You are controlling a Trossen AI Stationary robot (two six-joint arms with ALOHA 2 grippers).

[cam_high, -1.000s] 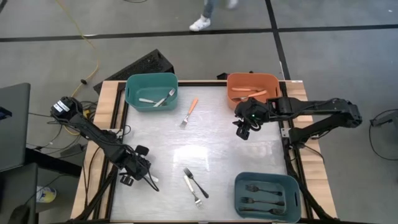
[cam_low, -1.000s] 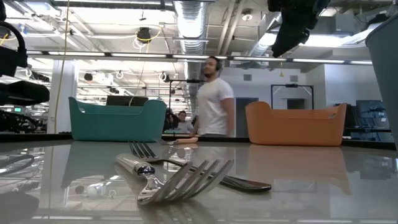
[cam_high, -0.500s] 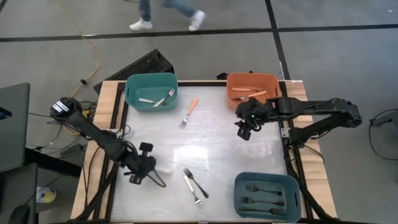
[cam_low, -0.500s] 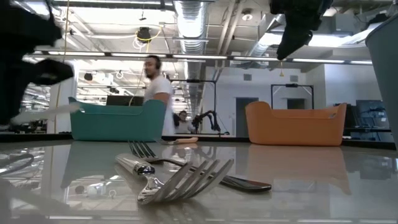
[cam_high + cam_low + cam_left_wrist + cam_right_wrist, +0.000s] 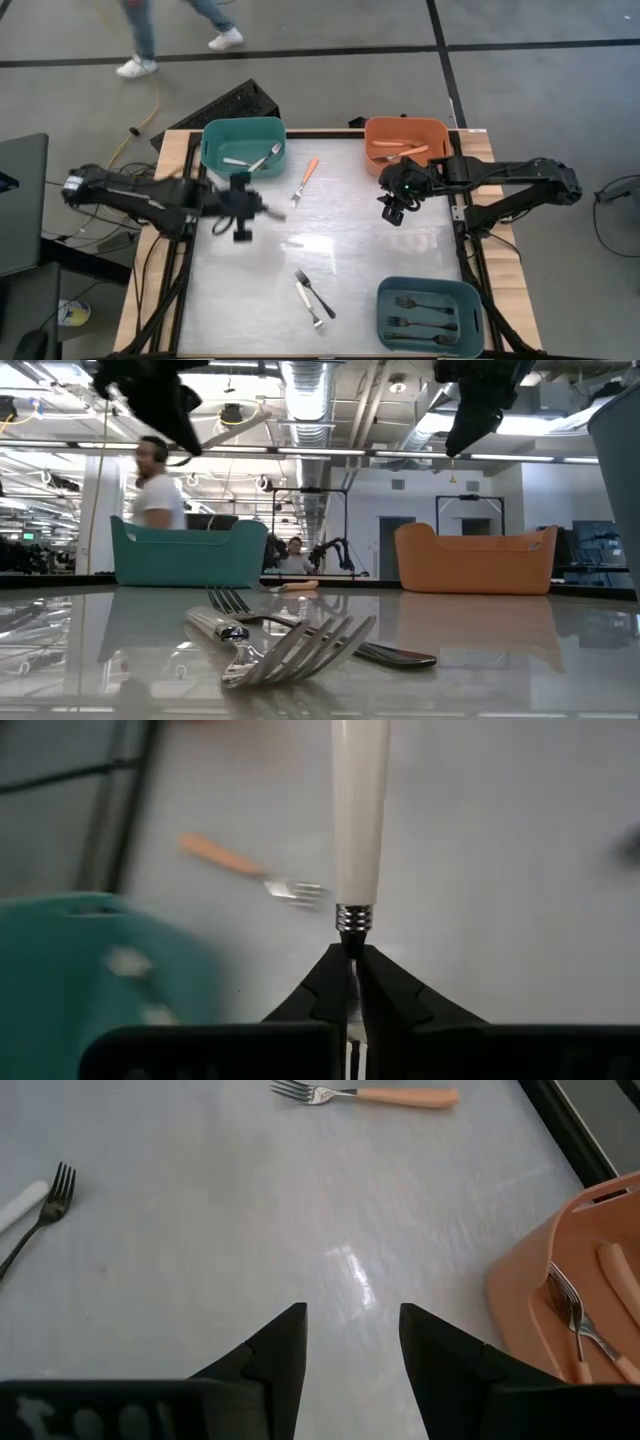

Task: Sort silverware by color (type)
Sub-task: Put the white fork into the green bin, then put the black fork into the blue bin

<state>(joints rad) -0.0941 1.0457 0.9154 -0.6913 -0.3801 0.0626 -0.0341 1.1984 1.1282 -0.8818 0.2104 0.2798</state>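
Left wrist alone shows white-handled fork point(image 5: 359, 815) pinched — left end effector point(image 5: 351, 963).

High view: overhead, straight down on the tabletop point(image 5: 330, 225). Low view: tabletop level, facing the room. Wrist views: close, looking past each arm's fingers point(image 5: 275, 1350). All share the tabletop.

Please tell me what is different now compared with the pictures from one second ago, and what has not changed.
The left gripper shut on a white-handled fork and swung from the table's front left up toward the teal plastic bin. A person walking behind the table moved on. The right gripper, open near the orange plastic bin, the orange-handled fork and the crossed white-handled and black forks stayed put.
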